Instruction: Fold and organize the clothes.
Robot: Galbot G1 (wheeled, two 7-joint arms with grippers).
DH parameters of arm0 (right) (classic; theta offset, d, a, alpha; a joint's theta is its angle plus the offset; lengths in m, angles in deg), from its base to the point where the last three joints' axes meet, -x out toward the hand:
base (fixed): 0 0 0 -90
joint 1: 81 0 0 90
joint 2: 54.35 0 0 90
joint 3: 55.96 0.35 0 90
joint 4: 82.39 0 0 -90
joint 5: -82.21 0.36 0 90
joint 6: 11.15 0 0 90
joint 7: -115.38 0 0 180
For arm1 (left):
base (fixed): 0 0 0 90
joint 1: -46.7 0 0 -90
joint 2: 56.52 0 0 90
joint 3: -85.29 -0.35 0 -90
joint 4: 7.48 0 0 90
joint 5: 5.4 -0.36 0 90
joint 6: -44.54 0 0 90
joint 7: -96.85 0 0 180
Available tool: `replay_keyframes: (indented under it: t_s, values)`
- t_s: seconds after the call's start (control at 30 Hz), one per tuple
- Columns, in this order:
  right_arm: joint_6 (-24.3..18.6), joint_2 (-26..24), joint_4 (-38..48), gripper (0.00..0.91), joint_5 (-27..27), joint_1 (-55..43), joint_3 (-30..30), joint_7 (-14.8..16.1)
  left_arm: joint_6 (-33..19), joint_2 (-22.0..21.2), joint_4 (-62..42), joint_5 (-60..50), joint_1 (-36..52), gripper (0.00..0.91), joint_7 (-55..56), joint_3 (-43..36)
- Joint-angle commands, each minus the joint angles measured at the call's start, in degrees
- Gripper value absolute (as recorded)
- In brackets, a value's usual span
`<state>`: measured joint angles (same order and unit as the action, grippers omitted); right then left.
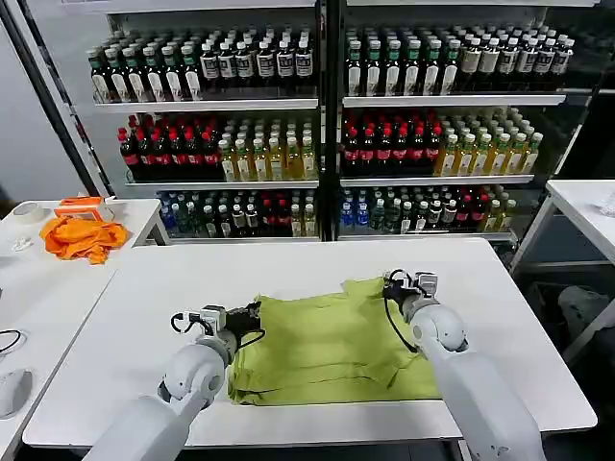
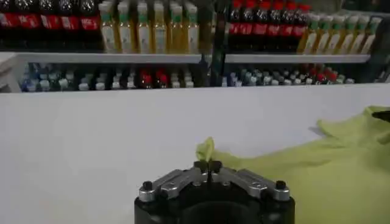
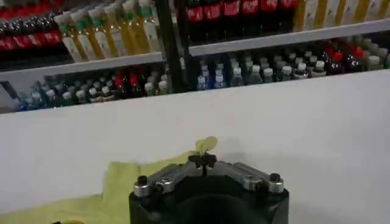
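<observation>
Cloth lay flat in the middle of the white table [image 1: 144, 317]: an olive-green T-shirt [image 1: 332, 351], spread with its plain side up and its near edge close to the table's front edge. Both arms reached onto it from the near side. The left gripper [image 1: 254, 314] sat at the shirt's left far corner, and the left wrist view showed its fingers [image 2: 201, 166] pressed together on a small tuft of green fabric that stuck up just past the tips. The right gripper [image 1: 392, 282] sat at the shirt's right far corner, where the cloth rose in a small bunched fold; its fingers [image 3: 195, 160] were likewise clamped on a little flap of the same fabric, which poked up beyond them. The two grippers were well apart, one at each far corner. Behind the table stood shelves of bottled drinks [image 1: 327, 134], in rows of dark, red, yellow and green. On a separate table to the robot's left lay a crumpled orange cloth [image 1: 85, 237], well away from the shirt.
</observation>
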<state>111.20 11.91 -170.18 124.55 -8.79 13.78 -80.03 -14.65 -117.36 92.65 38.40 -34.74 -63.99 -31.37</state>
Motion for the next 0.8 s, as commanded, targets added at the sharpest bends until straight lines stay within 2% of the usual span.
replay_keyframes:
  t_s: [0.03,0.4,0.7,0.8]
  values:
    - [0.1,-3.0,-12.4,0.000,0.2,6.4,3.8,0.0,-0.4,1.9,8.0,1.1,-3.9,0.020,-0.2,2.0]
    - [0.4,-7.2,-26.1,0.000,1.0,22.4,13.6,0.4,-0.8,4.5,14.9,1.0,-13.4,0.020,-1.0,5.6]
    - [0.8,-6.0,-35.9,0.000,-0.1,34.0,21.4,0.8,-2.9,5.4,18.9,-3.2,-19.6,0.020,-0.6,6.7]
    - [0.7,-5.0,-36.8,0.000,-1.0,38.3,22.2,0.9,-3.0,5.6,19.5,-5.4,-22.2,0.020,-0.6,6.8]
